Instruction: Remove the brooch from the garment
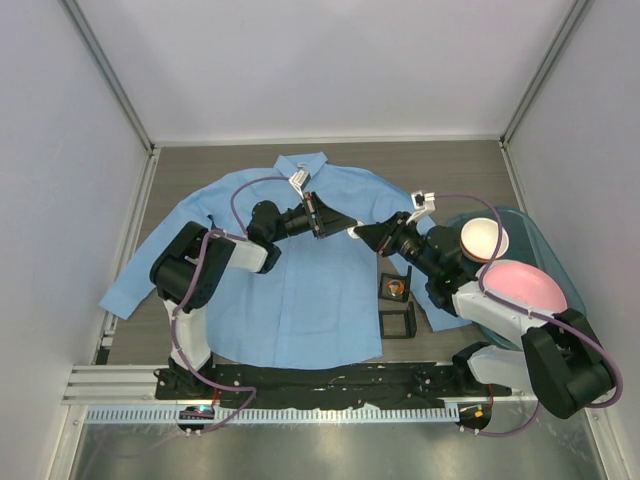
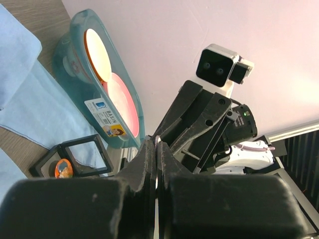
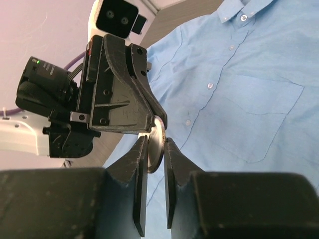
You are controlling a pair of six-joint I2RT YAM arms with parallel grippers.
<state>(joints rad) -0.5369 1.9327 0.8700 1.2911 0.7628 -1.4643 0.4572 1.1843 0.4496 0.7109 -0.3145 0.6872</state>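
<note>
— nearest the lens on the right wrist we record the right pincer (image 3: 155, 140), its two dark fingers standing either side of the brooch (image 3: 156, 152). do we call that a grip?
— we cannot tell. the jaws stand narrowly apart with the round, pale metal disc between them; whether the pads press on it is not visible.
— and the left pincer (image 3: 160, 118)?
— clenched on the brooch's rim, tip to tip with the right one. in its own wrist view the fingers are closed, with only a thin pale sliver between them.
— where is the brooch relative to the garment (image 1: 300, 290)?
— lifted clear of the cloth, above the shirt's chest. the garment lies flat on the desk (image 1: 420, 165), collar away from the arms, sleeves spread.
— other items?
— a teal basin (image 1: 525, 222) at the right holds a cream bowl (image 1: 485, 238) and a pink plate (image 1: 525, 285). two small black frames (image 1: 398, 320) sit by the shirt's hem, one holding something orange.
</note>
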